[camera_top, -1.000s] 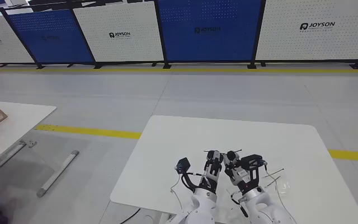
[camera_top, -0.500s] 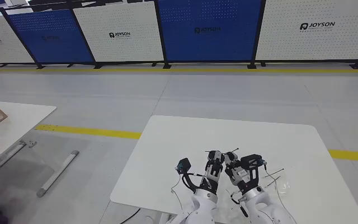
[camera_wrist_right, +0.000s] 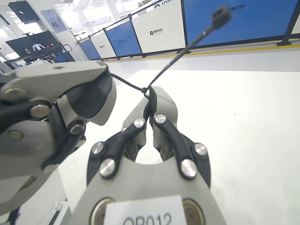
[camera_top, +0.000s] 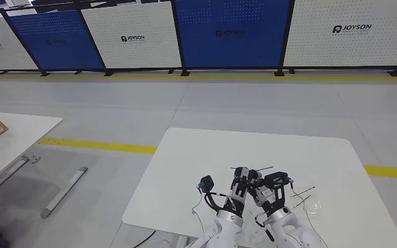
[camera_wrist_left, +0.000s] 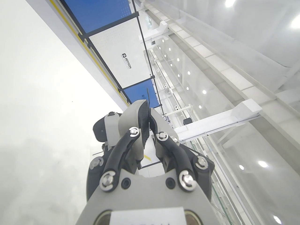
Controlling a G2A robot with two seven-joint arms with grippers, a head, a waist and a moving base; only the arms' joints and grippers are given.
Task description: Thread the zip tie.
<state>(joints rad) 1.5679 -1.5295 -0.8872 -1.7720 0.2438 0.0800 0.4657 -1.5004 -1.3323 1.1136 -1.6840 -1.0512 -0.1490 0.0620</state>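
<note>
So both arms are bunched up over the near edge of the white desk (camera_top: 205, 161), grippers practically nose to nose. The right gripper (camera_wrist_right: 149, 104) has its fingers pinched all the way together on the black zip tie (camera_wrist_right: 178, 58), gripping it right at the fingertips. From there the strap pokes up and away into the air, ending in the square head (camera_wrist_right: 221, 16), which hangs free and touches nothing. A second stretch of black strap runs from that same pinch point across to the left gripper (camera_wrist_left: 148, 115), whose fingers are also squeezed tight, with a thin black tip sticking out past the pads. Can't tell whether those 2 stretches are 1 tie bent at the grip or 2 separate ones. The tie is held up off the desk between the 2 grippers. A few loose zip ties (camera_top: 303, 197) lie flat on the desk, near the right arm.
</note>
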